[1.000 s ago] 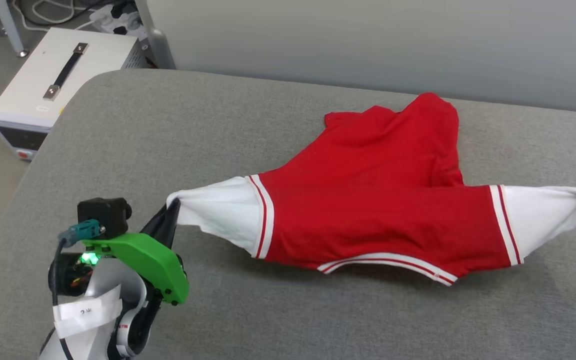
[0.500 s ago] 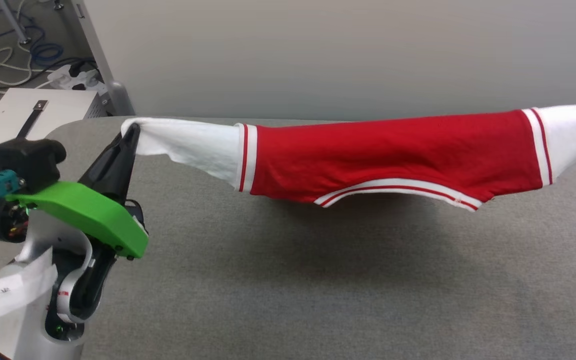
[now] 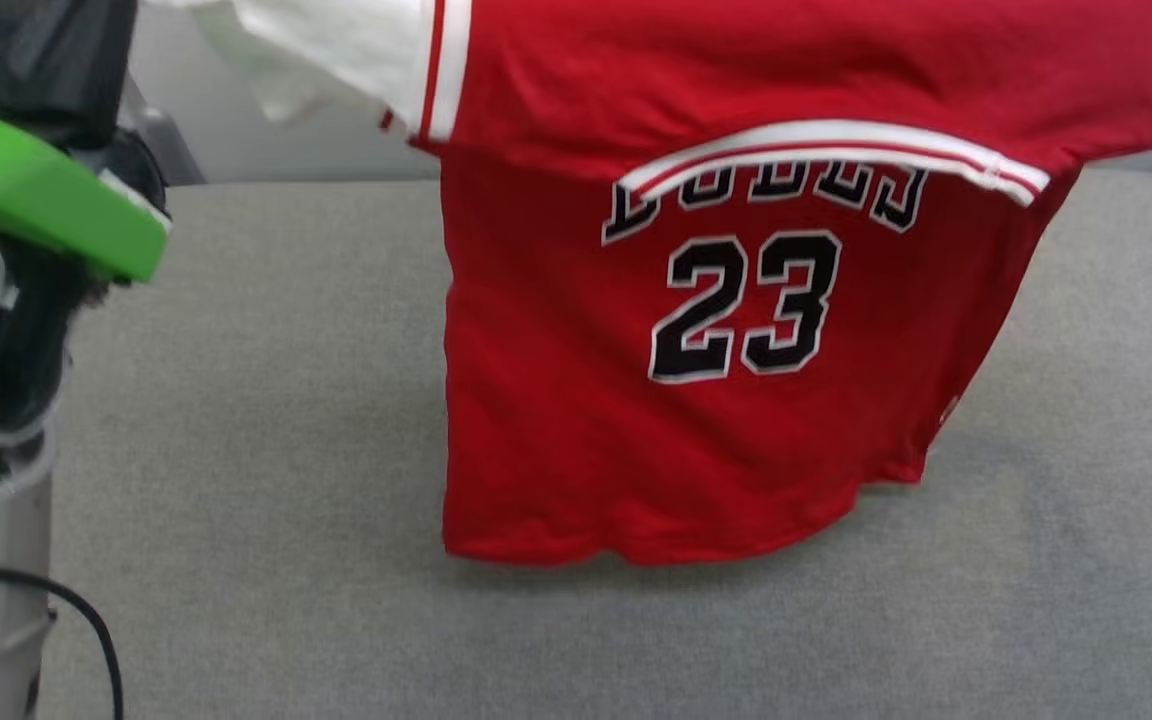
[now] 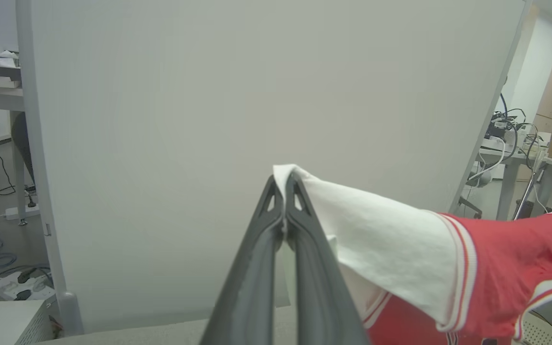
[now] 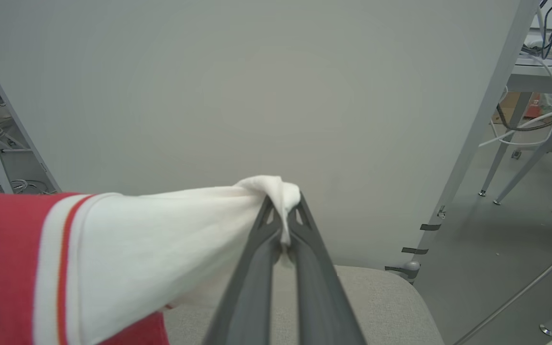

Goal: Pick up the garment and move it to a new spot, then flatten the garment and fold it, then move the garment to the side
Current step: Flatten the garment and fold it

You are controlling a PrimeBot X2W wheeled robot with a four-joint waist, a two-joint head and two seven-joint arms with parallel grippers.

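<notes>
The garment [image 3: 716,400], a red jersey T-shirt, hangs in the air above a grey padded table [image 3: 236,450], held by its two white sleeves. Its shoulder line runs left to right across the top of the head view. Its long axis drops straight down, with the hem pointing at the padding; whether the hem touches it cannot be told. The front faces the robot, showing the black number 23 [image 3: 746,305]. The red-and-white striped neckline trim [image 3: 836,145] sags over the upper half of the black lettering [image 3: 766,195]. The left gripper [image 4: 284,184] has its two dark fingers pressed together on the tip of the left sleeve [image 4: 381,239]. The right gripper [image 5: 283,203] is likewise clamped on the bunched end of the right sleeve [image 5: 161,239]. A second ago the shirt's lower body lay on the padding with its shoulders lifted by the sleeves, its plain red side up. Half a second ago it was pulled taut well above the surface. Now it is raised higher and its body has dropped open, while the head camera has also shifted. The left arm's green wrist housing [image 3: 36,200] blocks the upper left of the head view. A pale partition panel [image 4: 209,96] stands close behind the table, with a power strip and cables [image 4: 12,282] on the floor beside it.
</notes>
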